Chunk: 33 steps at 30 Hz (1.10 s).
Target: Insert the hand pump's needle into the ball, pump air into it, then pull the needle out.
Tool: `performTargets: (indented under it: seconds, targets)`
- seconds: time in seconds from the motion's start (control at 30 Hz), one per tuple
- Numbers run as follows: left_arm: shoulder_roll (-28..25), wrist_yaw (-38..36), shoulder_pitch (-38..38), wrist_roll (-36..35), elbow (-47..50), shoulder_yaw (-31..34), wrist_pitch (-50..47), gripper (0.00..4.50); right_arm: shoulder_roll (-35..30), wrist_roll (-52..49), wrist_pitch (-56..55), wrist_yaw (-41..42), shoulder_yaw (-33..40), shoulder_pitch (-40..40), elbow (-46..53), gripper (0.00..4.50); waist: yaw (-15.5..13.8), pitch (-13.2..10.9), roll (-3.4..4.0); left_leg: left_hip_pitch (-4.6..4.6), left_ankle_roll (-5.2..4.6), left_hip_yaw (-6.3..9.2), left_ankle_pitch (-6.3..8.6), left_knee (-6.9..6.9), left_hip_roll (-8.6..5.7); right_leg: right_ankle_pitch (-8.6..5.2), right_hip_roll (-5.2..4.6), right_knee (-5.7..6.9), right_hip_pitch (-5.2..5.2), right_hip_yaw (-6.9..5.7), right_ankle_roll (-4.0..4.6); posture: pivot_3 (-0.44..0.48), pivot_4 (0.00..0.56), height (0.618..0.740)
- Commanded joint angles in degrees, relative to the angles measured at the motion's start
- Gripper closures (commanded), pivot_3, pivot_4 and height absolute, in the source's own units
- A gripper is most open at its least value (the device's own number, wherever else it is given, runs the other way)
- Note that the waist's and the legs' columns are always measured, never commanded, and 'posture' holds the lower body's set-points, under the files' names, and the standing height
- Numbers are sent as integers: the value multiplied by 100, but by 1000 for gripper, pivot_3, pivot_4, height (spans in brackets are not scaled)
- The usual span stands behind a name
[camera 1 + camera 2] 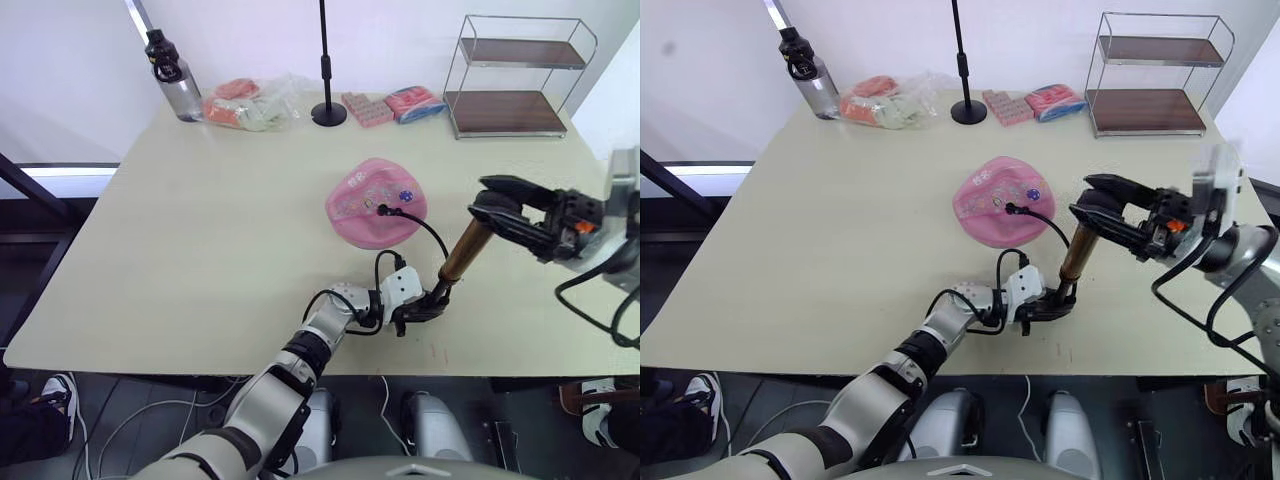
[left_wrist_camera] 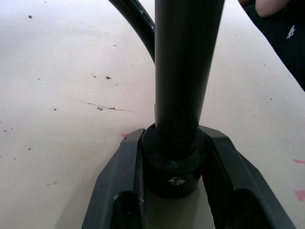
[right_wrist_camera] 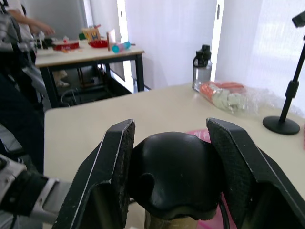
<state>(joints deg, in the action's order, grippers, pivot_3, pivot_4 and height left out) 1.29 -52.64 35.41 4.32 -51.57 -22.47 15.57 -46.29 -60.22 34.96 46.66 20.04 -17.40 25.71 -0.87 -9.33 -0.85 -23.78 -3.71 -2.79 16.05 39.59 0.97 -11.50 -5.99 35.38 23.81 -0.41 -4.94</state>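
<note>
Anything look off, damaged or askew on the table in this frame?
The ball is sagging and flattened, not round, with the hose plugged into its top. The hand pump stands tilted, its base gripped by the left tool, its handle by the right tool. Nothing spilled.

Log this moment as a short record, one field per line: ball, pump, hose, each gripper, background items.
ball: pink ball, flattened, lying mid-table
hand pump: hand pump standing tilted on the table, base toward the robot, handle end up
hose: black hose runs from the pump's base to the ball's valve; the needle itself is too small to make out
left gripper: left gripper shut on the pump's base cap
right gripper: right gripper shut on the pump's black handle
background: water bottle, plastic bag of items, stand base, wire shelf
</note>
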Motion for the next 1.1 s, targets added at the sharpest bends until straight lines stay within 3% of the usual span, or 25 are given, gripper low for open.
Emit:
performTargets:
  seconds: [0.03, 0.23, 0.4, 0.73, 0.87, 1.1]
  targets:
    - [-14, -43, -202, 233, -374, -140, -83, 3403, -290, -708, 104, -304, 763, -569, 8, 2589, 0, 1, 1, 0, 0, 0, 0, 0, 1, 0, -1, 1, 0, 0, 0, 0, 150, 740]
    - [3, -14, -173, 277, -481, -146, -88, 3403, -544, -1042, 345, -403, 1016, -854, -243, 2589, -1, 0, 0, -7, 0, 5, 0, 0, 6, 0, -5, -1, 1, -7, 0, 0, 150, 740]
    - [36, 43, -147, 319, -599, -166, -70, 3403, -457, -943, 352, -289, 911, -546, -80, 2589, -5, 0, 0, -7, 0, 5, 0, 0, 4, 0, -5, -1, 1, -7, 0, 0, 150, 740]
    - [49, -13, -139, 359, -721, -122, -194, 3403, 158, 1198, -778, 441, -470, 1166, -97, 2589, 7, 103, -30, 22, -1, 16, 1, 0, -1, -6, -1, -2, -31, -17, 8, 0, 150, 740]
    - [40, -25, -134, 375, -746, -117, -198, 3403, 490, 1795, -1220, 458, -971, 1258, -514, 2589, 7, 165, -73, 40, 0, 18, 0, 0, 8, -17, 8, 0, -44, -18, 27, 0, 150, 740]
    - [70, -5, -106, 380, -783, -84, -214, 3403, 943, 2694, -1944, 587, -1643, 1529, -1331, 2589, 6, 174, -81, 97, 1, 16, 1, -19, 26, -30, 6, -1, -89, -24, 48, 0, 150, 740]
